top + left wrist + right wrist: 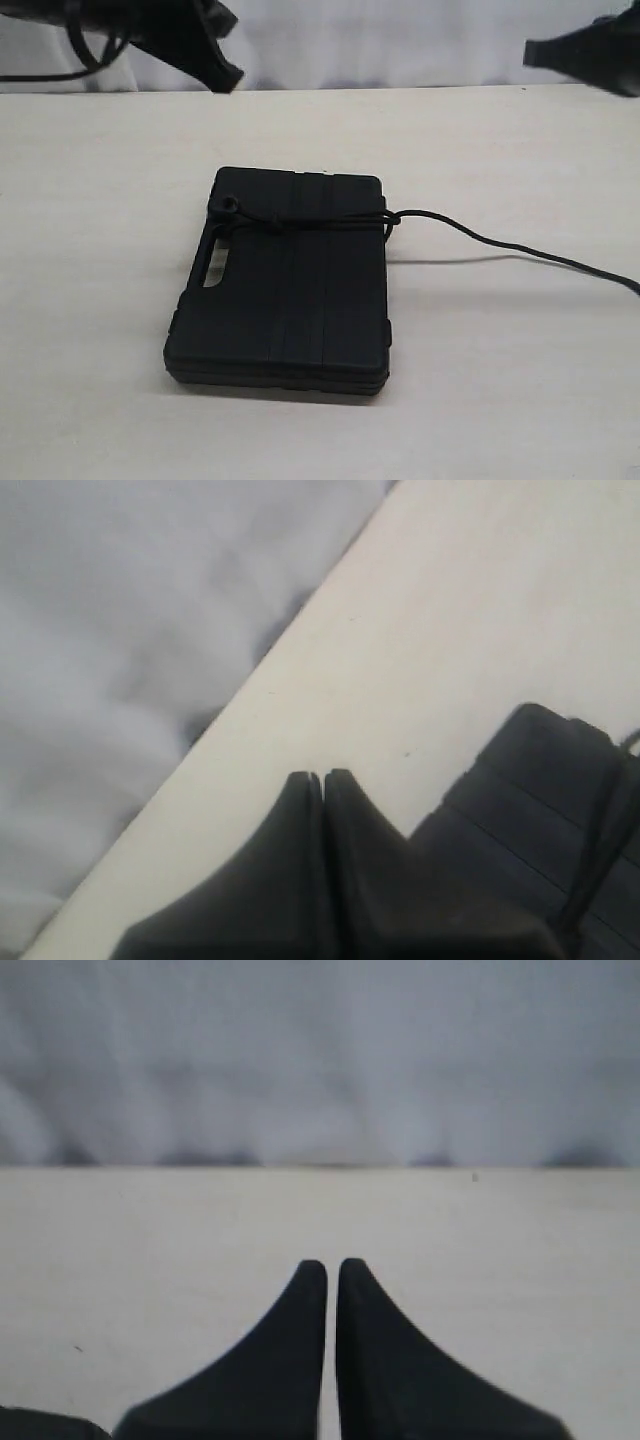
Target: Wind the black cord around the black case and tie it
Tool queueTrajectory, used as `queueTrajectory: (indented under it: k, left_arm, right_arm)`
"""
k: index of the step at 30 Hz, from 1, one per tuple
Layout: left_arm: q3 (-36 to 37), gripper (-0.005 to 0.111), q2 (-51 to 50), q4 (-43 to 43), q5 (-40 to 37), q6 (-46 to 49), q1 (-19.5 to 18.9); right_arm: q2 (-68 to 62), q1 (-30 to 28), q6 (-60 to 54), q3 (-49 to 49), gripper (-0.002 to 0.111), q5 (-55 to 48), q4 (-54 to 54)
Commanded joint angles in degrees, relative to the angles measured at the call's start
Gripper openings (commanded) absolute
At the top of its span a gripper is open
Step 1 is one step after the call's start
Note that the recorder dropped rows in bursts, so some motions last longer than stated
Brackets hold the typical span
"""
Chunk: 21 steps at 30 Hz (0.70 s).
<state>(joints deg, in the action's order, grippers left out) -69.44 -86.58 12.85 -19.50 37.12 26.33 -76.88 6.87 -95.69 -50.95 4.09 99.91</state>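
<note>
In the exterior view the black case [285,290] lies flat on the pale surface [500,400], between the two hands and well below both. The black cord [480,237] crosses its face near the handle slot, bunches into what looks like a knot at the edge nearer the right hand, and trails loose over the surface under the right hand [532,52]. Both hands hang high at the far edge, well apart from case and cord, which suits a wrap that I judge done and tied, with the tail left slack. In the left wrist view the left hand [323,778] has its fingers pressed together on nothing. A ribbed corner of the case [520,800] lies just beside and below it, not touching. In the right wrist view the right hand [332,1265] is likewise pressed together and empty, over bare surface with a grey backdrop beyond; the cord does not show there.
</note>
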Motion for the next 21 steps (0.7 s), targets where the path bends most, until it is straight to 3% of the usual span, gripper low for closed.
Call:
queueTrajectory:
  k: [1, 9, 21]
  left_arm:
    - [0.5, 0.0, 5.54, 4.37, 4.81, -3.53, -4.12]
    - [13.75, 0.0, 21.79, 10.58, 22.18, -4.16, -5.67]
    - [23.84, 0.0, 45.46, 10.58, 22.54, -9.08, -5.67]
  right_arm:
    - [11.74, -0.1, 0.2, 1.92, 0.004, -5.93, 0.03]
    - [27.31, -0.1, 0.59, 6.47, 0.004, -7.62, 0.03]
    - [44.87, -0.1, 0.59, 13.82, 0.004, -17.07, 0.03]
